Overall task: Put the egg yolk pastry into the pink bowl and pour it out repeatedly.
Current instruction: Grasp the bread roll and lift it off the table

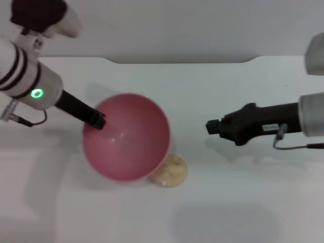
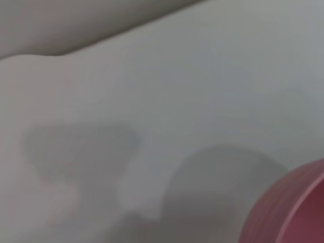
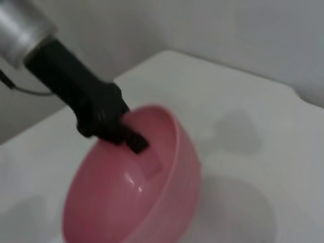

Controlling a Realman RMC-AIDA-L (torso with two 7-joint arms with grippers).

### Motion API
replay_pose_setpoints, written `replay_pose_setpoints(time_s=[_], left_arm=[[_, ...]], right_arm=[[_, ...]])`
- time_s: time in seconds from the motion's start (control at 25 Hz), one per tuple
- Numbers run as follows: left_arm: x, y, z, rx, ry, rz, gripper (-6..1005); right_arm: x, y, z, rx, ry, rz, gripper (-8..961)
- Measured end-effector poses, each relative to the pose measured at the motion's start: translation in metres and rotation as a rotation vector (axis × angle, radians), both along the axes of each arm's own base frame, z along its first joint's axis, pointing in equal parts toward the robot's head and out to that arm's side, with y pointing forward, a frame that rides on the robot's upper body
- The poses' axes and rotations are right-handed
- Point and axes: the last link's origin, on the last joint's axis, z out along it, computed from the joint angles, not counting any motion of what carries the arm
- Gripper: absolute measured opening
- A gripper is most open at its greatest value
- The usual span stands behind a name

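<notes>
The pink bowl (image 1: 129,136) is held tilted above the white table, and its inside shows empty. My left gripper (image 1: 98,121) is shut on the bowl's left rim; the right wrist view shows the black fingers (image 3: 132,142) clamped over the rim of the bowl (image 3: 152,202). A piece of the bowl's outer wall (image 2: 293,207) shows in the left wrist view. The egg yolk pastry (image 1: 172,171) lies on the table by the bowl's near right edge, partly hidden by it. My right gripper (image 1: 209,126) hovers to the right of the bowl, holding nothing.
The white table (image 1: 238,202) ends at a far edge with a grey wall behind it (image 1: 182,30). The bowl's shadow (image 2: 217,182) falls on the tabletop.
</notes>
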Motion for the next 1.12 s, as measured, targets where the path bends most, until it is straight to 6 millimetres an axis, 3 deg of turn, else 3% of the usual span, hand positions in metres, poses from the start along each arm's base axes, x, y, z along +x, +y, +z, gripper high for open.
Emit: replay_pose_setpoints(time_s=[0.08,0.28,0.72,0.96,1.12], left_arm=[[0.003,0.001,-0.004,-0.013,0.006,-0.008,-1],[0.005,0.004,-0.002,0.008,-0.009,0.004,-1],[-0.002,0.003,0.007,0.032,-0.028,0.043,-1],[-0.002,0.0,0.005,0.016,-0.024,0.048,0],[-0.003,-0.001,0.005,0.015,-0.024,0.05,0]], right_arm=[[0.001,-0.003,0.001,-0.025,0.008,0.006,-2],[-0.007,-0.013,-0.016,-0.103,-0.036,0.078,17],[-0.029,-0.018,-0.066,-0.185,-0.173,0.216,206],[-0.025,-0.017,-0.085,-0.183,-0.234,0.227,404],[-0.02,-0.014,-0.096,-0.146,-0.267,0.22,596]])
